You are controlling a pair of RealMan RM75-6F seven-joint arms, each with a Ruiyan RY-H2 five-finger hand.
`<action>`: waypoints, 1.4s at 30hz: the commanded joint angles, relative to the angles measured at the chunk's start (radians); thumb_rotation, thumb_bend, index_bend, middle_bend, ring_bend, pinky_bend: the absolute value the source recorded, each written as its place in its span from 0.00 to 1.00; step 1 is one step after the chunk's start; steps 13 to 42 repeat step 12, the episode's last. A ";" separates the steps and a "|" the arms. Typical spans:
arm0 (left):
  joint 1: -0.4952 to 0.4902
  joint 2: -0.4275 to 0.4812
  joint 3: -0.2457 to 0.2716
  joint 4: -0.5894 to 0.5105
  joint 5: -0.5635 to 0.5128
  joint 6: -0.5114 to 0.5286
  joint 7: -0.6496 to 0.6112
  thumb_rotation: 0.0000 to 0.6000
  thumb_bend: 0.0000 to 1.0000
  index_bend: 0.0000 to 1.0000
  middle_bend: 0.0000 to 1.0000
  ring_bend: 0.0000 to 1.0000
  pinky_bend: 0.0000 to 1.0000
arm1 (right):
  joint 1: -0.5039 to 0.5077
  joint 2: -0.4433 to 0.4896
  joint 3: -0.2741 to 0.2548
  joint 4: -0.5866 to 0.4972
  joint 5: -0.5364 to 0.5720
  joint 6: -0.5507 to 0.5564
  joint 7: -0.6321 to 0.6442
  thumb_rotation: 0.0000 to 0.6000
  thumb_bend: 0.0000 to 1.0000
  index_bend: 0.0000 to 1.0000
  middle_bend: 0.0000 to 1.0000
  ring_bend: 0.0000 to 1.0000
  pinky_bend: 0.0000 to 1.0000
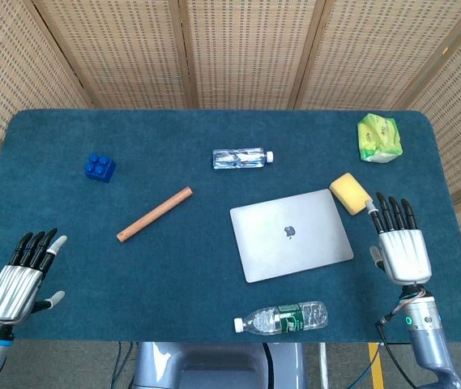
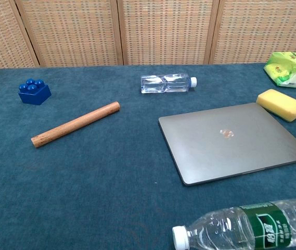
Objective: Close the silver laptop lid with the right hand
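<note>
The silver laptop lies flat on the blue table with its lid down. My right hand hovers to the right of the laptop, apart from it, fingers spread and holding nothing. My left hand is at the table's front left, fingers spread and empty. Neither hand shows in the chest view.
A yellow sponge lies just behind my right hand. A water bottle lies in front of the laptop; another clear bottle lies behind it. A wooden rod, a blue brick and a green packet are farther off.
</note>
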 commanded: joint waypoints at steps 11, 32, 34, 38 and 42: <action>0.008 0.000 -0.015 0.011 -0.013 0.018 -0.002 1.00 0.08 0.00 0.00 0.00 0.00 | -0.179 0.022 -0.069 0.080 -0.173 0.152 0.219 1.00 0.20 0.00 0.00 0.00 0.00; 0.009 0.000 -0.017 0.012 -0.016 0.019 -0.002 1.00 0.08 0.00 0.00 0.00 0.00 | -0.186 0.017 -0.070 0.087 -0.176 0.152 0.233 1.00 0.21 0.00 0.00 0.00 0.00; 0.009 0.000 -0.017 0.012 -0.016 0.019 -0.002 1.00 0.08 0.00 0.00 0.00 0.00 | -0.186 0.017 -0.070 0.087 -0.176 0.152 0.233 1.00 0.21 0.00 0.00 0.00 0.00; 0.009 0.000 -0.017 0.012 -0.016 0.019 -0.002 1.00 0.08 0.00 0.00 0.00 0.00 | -0.186 0.017 -0.070 0.087 -0.176 0.152 0.233 1.00 0.21 0.00 0.00 0.00 0.00; 0.009 0.000 -0.017 0.012 -0.016 0.019 -0.002 1.00 0.08 0.00 0.00 0.00 0.00 | -0.186 0.017 -0.070 0.087 -0.176 0.152 0.233 1.00 0.21 0.00 0.00 0.00 0.00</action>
